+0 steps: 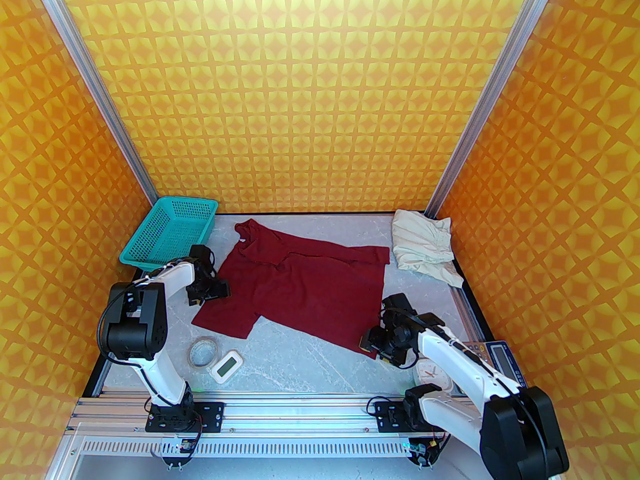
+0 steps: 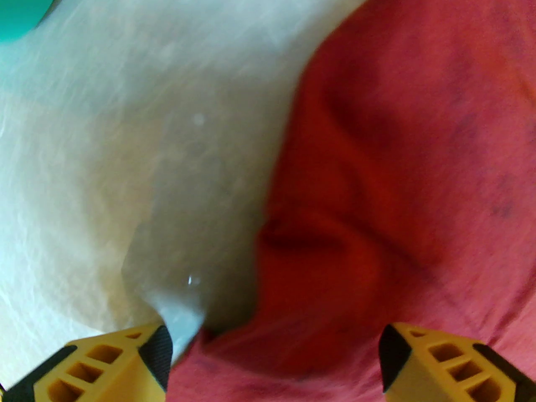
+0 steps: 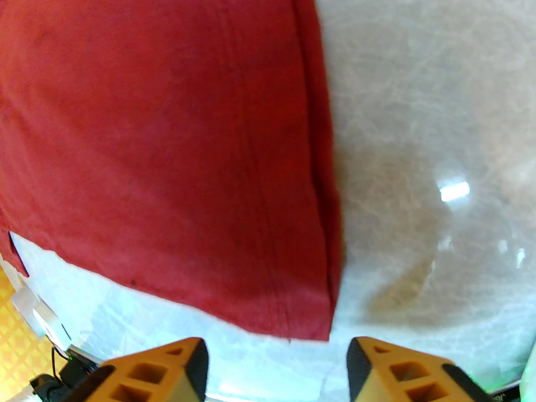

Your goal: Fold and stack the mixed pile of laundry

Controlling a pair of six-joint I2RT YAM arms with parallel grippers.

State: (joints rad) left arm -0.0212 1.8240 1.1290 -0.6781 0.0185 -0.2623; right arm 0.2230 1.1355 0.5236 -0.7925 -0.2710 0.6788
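Red T-shirt (image 1: 305,288) lying flat, left fingers (image 2: 125,362) spread astride its edge, right fingers (image 3: 167,367) spread before its corner

Blur softens the dark red T-shirt (image 2: 398,161) in the left wrist view, teal basket (image 2: 21,6) cropped at upper left; overhead, the right arm (image 1: 450,353) hides the shirt's lower-right corner

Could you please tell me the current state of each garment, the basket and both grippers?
dark red T-shirt: spread on the table, far part doubled over, not gripped.
cream garment: bunched up, unfolded, at the far right corner.
teal basket: upright, empty, at the far left corner.
left gripper: open, over the shirt's left edge.
right gripper: open, just short of the shirt's near right corner.
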